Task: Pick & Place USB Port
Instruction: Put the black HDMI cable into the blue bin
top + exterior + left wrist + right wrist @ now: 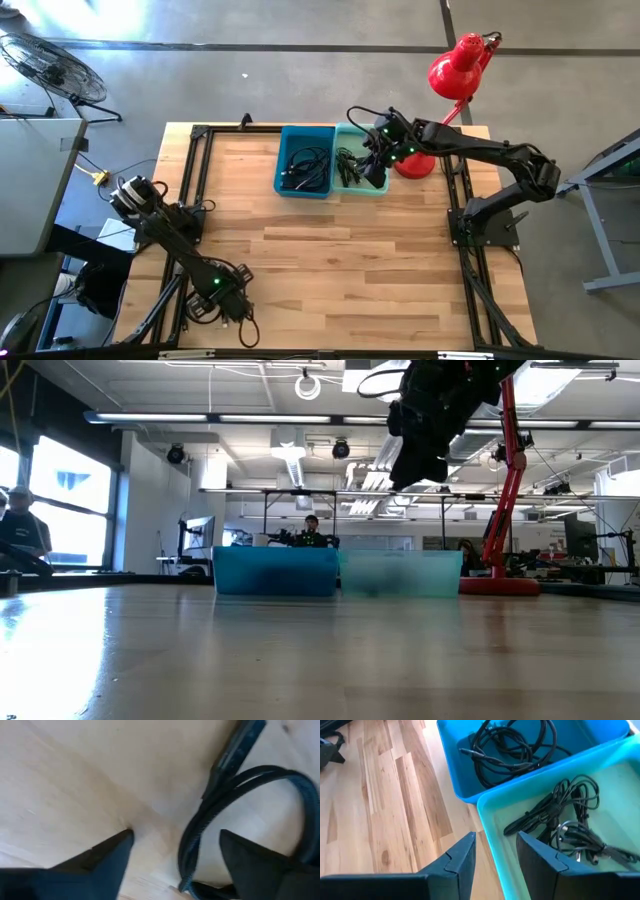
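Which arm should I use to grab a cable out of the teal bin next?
Right. Its end effector hangs open just above the teal bin, at the near rim, with the cables right ahead. The left end effector sits low at the table's opposite edge, far from both bins.

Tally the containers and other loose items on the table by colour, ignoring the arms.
Blue plastic bin: 1
Pale teal plastic bin: 1
Black cable bundles: 3, one in the blue bin, one in the teal bin, one loose on the table
Red desk lamp: 1
Total: 6
The right gripper hangs open over the teal bin's near edge; the left gripper is closing around a cable at the front-left.
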{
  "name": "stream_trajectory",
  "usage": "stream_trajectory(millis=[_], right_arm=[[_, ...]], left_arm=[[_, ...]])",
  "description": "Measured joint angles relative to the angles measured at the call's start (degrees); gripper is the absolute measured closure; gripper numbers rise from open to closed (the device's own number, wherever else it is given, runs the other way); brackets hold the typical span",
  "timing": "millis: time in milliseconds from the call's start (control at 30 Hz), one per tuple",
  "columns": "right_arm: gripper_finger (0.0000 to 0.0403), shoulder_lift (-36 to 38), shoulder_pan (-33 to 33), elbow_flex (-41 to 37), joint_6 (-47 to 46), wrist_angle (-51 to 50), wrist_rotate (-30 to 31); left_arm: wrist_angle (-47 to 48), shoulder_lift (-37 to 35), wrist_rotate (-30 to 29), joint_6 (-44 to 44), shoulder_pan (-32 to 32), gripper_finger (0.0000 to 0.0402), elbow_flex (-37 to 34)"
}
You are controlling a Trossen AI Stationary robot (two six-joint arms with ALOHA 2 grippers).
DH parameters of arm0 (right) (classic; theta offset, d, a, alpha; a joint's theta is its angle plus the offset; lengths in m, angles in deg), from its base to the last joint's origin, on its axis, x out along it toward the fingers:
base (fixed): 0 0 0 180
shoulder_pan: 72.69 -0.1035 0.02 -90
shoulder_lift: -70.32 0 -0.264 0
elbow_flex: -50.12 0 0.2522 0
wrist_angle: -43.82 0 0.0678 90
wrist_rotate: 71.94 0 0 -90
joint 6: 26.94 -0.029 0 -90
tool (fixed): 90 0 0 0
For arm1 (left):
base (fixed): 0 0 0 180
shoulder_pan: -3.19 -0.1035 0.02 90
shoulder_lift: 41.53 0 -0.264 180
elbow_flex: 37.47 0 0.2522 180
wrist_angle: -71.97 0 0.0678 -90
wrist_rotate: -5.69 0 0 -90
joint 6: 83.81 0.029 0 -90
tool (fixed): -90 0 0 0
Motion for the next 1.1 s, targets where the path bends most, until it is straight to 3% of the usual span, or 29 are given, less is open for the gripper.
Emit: stream_trajectory(millis=[133, 333, 367, 567, 800, 967, 1100], right_arm=[[0.0269, 0.0, 0.0, 0.0, -0.7, -0.6, -0.1], [0.0269, 0.0, 0.0, 0.0, -2.5, -0.7, -1.8], [0.0269, 0.0, 0.0, 0.0, -2.5, -0.7, -2.2], [0.0269, 0.0, 0.0, 0.0, -3.5, -0.5, -3.0], [0.0269, 0.0, 0.0, 0.0, -4.7, -0.5, -3.1], [0.0269, 0.0, -0.1, 0.0, -4.8, -1.0, -3.3], [0.0269, 0.0, -0.7, 0.0, -4.5, -1.6, -3.3]], left_arm=[[-2.4, -0.3, -2.5, 0.7, 0.0, 0.0182, -1.4], [-5.8, -0.7, -3.2, -1.5, -0.6, 0.0361, -4.4], [-5.8, -0.7, -3.4, -1.8, -1.0, 0.0375, -4.4], [-6.7, -0.7, 4.6, 1.9, -7.1, 0.0355, -5.0], [-7.3, -3.8, 8.5, 7.1, -13.1, 0.038, -6.6], [-13.8, -8.6, 16.1, 7.7, -17.3, 0.0366, -11.3], [-21.2, -12.6, 16.3, 6.8, -20.6, 0.0373, -14.4]])
